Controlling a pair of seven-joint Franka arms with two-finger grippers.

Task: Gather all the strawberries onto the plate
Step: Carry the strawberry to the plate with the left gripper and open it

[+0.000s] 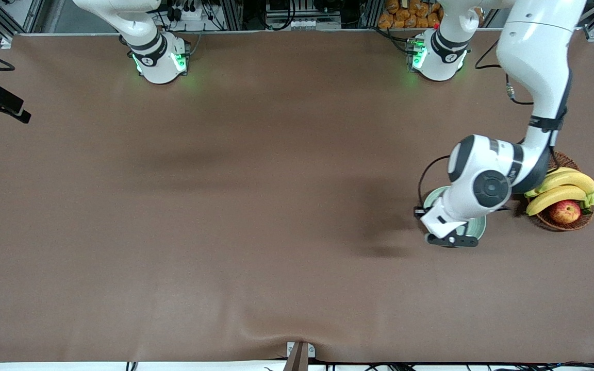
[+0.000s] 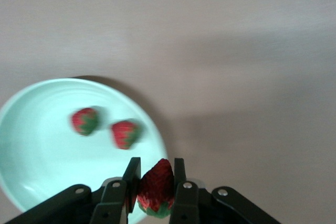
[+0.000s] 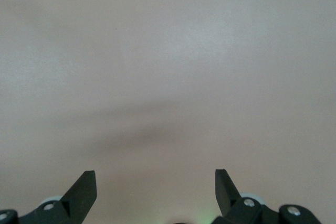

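My left gripper is shut on a red strawberry, green cap toward the wrist. It hangs over the rim of the pale mint-green plate. Two more strawberries lie on the plate, close together. In the front view the left gripper and its wrist cover most of the plate, near the left arm's end of the table, and hide the berries. My right gripper is open over bare brown table with nothing between its fingers; it shows at the far left edge of the front view.
A brown wicker basket stands right beside the plate, toward the left arm's end of the table. It holds yellow bananas and a red-yellow apple. A brown cloth covers the table.
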